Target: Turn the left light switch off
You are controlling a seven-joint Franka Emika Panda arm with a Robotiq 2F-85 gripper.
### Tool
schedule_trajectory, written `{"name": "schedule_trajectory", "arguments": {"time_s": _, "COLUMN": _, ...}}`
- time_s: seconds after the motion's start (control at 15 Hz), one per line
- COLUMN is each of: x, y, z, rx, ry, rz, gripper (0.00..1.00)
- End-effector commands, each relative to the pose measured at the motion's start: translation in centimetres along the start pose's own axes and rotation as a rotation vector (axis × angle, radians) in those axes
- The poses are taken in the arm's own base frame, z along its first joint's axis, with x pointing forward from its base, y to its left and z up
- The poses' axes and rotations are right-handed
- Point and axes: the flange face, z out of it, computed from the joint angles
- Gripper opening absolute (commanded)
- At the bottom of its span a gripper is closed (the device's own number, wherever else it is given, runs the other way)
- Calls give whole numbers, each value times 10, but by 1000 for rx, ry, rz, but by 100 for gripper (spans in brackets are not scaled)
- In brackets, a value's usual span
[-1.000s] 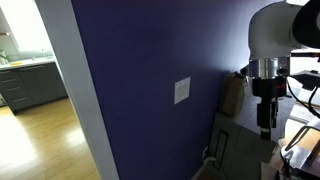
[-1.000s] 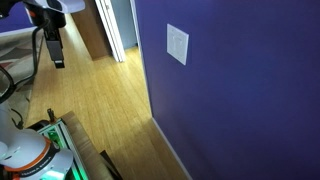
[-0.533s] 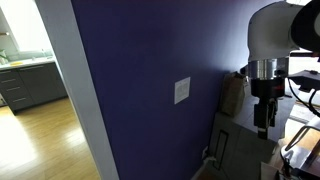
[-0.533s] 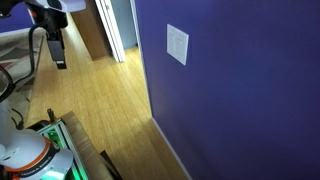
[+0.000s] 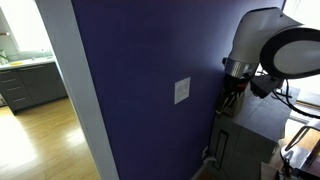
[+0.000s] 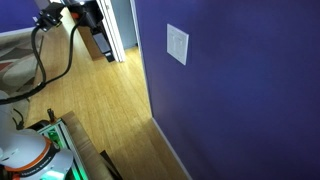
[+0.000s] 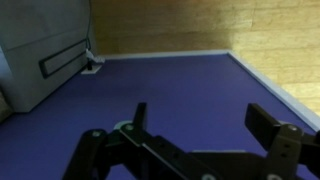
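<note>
The white switch plate [image 5: 182,91] sits on the purple wall, and it also shows in an exterior view [image 6: 177,44]. The left light switch is its left-hand rocker [image 6: 173,42]; its position cannot be told at this size. My gripper [image 5: 229,99] is open and empty, to the right of the plate and apart from it. In an exterior view the gripper [image 6: 102,46] is well left of the plate, out from the wall. In the wrist view purple wall shows behind the gripper [image 7: 205,125], with both black fingers spread. The plate is mostly hidden behind the gripper in the wrist view.
A grey cabinet [image 5: 245,140] stands against the wall below the arm, and it shows in the wrist view [image 7: 35,60]. A white door frame [image 5: 80,100] edges the wall. Wooden floor [image 6: 110,100] and a white baseboard [image 7: 170,55] lie below.
The arm has swung toward the wall. The gripper, which hung pointing down away from the wall, has turned and still points down. The switch plate has not changed.
</note>
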Motion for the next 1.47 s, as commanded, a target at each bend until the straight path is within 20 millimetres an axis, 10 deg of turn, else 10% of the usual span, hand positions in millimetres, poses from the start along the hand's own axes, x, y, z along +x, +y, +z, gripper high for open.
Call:
{"name": "schedule_trajectory", "arguments": {"time_s": 0.0, "x": 20, "y": -2, "z": 9, "rx": 16, "ry": 139, "rz": -10, "gripper": 100}}
{"name": "schedule_trajectory", "arguments": {"time_s": 0.6, "x": 61, "y": 0, "z": 29, "rx": -2, "ry": 317, "rz": -24, "gripper": 100}}
{"name": "schedule_trajectory", "arguments": {"time_s": 1.4, "x": 66, "y": 9, "z": 25, "rx": 9, "ry": 379, "rz": -38, "gripper": 100}}
